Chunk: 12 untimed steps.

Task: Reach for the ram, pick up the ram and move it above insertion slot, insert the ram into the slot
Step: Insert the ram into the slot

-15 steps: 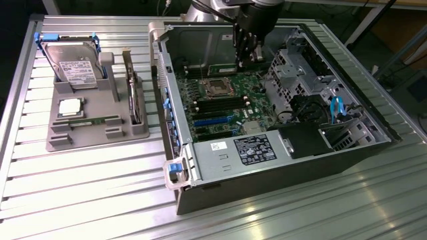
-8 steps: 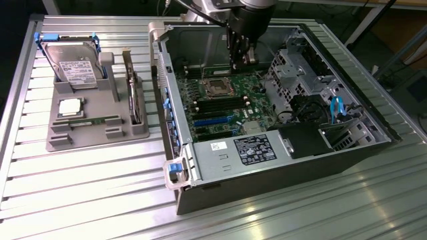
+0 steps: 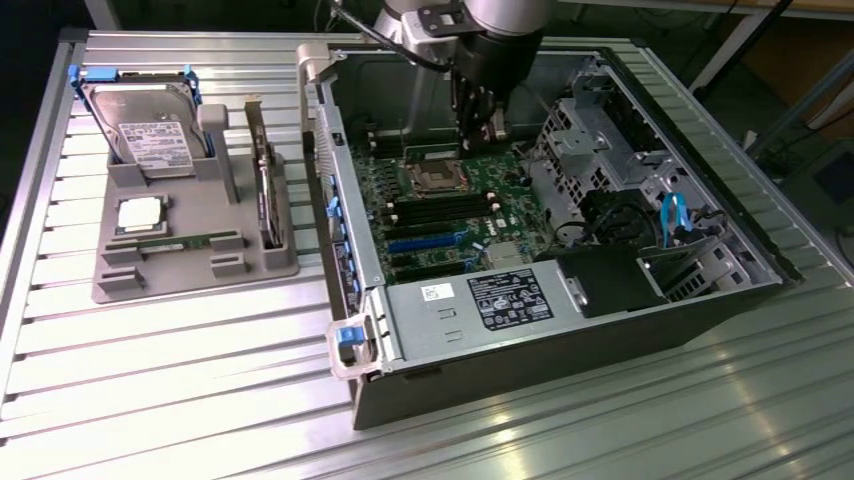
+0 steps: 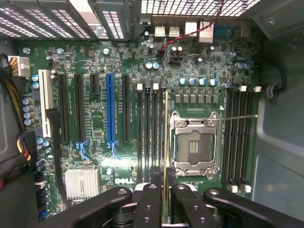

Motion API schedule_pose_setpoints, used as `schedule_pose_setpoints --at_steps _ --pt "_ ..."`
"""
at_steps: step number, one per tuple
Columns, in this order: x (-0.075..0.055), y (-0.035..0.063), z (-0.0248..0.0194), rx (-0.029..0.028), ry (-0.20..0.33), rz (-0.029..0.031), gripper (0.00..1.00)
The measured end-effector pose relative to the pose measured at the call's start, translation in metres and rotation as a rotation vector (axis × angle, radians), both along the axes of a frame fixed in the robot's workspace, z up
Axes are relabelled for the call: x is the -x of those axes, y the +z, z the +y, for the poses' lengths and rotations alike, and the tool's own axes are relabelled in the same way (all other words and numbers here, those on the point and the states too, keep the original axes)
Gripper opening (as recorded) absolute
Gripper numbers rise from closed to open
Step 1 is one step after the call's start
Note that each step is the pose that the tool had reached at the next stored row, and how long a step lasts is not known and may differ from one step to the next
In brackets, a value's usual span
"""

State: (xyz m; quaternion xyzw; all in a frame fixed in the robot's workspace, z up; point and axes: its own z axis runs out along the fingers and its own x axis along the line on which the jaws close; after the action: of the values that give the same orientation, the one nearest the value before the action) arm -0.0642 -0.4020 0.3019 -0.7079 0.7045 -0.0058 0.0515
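Your claw [image 4: 165, 183], closed tight, is holding the ram [image 4: 165, 128] edge-on over the slot [image 4: 161, 118] by the socket [image 4: 194, 145], upper middle in the exterior view; be keeping it parallel.

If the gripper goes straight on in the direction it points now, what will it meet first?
Probably the black memory slot nearest the processor socket: the ram, clamped in the gripper, hangs edge-on over it. Depth is unclear, so it may be the neighbouring slot.
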Motion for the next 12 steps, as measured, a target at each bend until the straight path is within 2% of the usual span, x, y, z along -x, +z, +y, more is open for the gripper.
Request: schedule_pose_setpoints --at_steps 5,8,12 --pt "0.0 -0.011 -0.0009 0.0001 0.0 0.0 0.14" --pt "0.0 -0.0208 -0.0013 0.0 0.0 0.0 0.14" --pt "0.0 -0.0226 -0.0013 -0.0002 0.0 -0.0001 0.14"
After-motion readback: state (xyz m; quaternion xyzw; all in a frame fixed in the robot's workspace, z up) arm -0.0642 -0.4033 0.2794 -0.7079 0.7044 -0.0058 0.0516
